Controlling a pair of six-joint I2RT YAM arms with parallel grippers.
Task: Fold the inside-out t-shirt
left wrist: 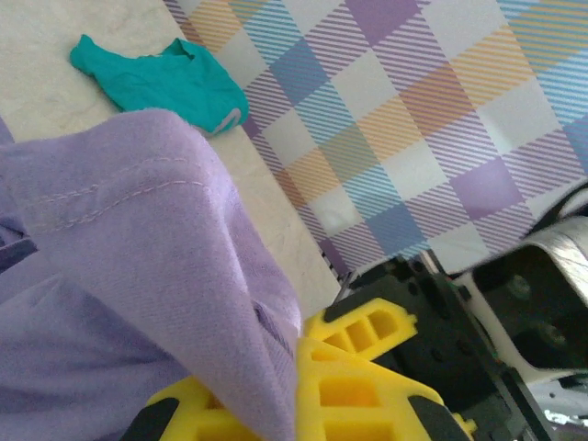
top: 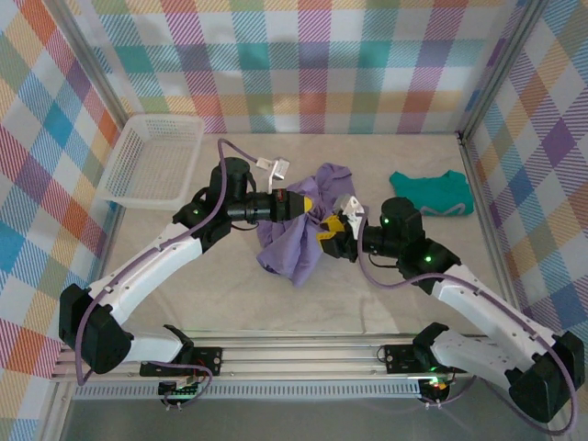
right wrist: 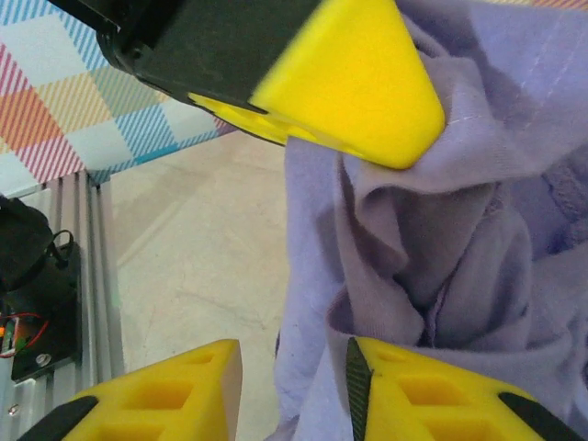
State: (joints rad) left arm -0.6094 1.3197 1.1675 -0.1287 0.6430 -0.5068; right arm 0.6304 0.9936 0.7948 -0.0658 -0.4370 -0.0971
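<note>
Basket: a white plastic mesh basket [top: 124,161] is set at the far left of the beige surface [top: 220,294], well apart from the work.
Left end effector: the yellow-fingered left end effector [top: 310,204] is clamped shut on a fold near the top of the bundle.
T-shirt: the lavender-purple cotton t-shirt [top: 289,248] is bunched mid-surface and lifted at the pinch, with its long axis roughly far-to-near.
Right end effector: the right end effector [right wrist: 294,367] is part-way open. Cloth lies in the gap against one finger, unpinched.
Teal garment: a small teal-green garment [top: 430,191] is laid far right.
Key relation: the shirt is flanked by both arms, just left of the right end effector. A fresh right-hand grip is judged the likely next need.
</note>
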